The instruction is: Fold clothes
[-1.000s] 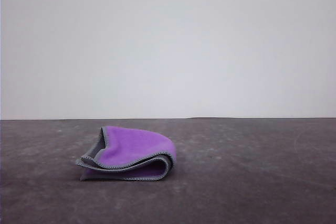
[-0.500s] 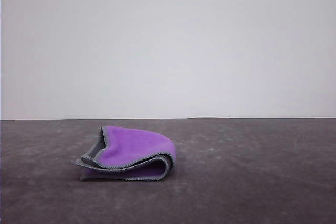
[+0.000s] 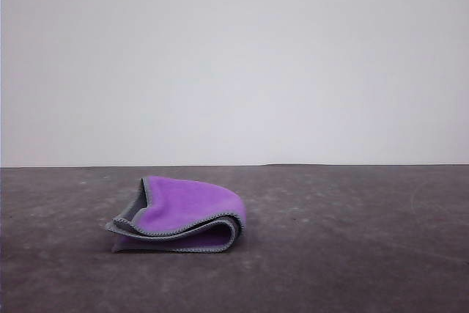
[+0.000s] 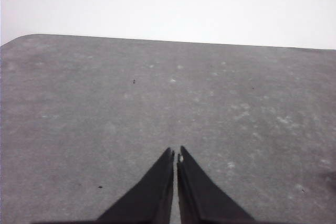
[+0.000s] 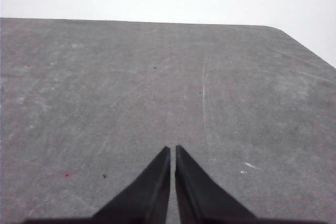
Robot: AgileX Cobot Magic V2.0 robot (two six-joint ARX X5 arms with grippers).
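The cloth [image 3: 179, 216] lies folded over itself in a loose, rounded bundle on the dark grey tabletop [image 3: 352, 254], left of centre in the front view, its bright purple face outward, a strip of charcoal showing at its left end and light grey stitching along the layered edges. A pale wall [image 3: 234, 64] rises behind the tabletop. The left claw [image 4: 175, 155] and the right claw [image 5: 172, 149] each hang over bare, scuffed tabletop with their black tips nearly touching, holding nothing.

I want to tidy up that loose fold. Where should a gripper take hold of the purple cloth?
Probably the cloth at its left end, where the stitched edges lie stacked and slightly parted; come in from the left. The right end is a rounded fold, with no free edge to pinch.
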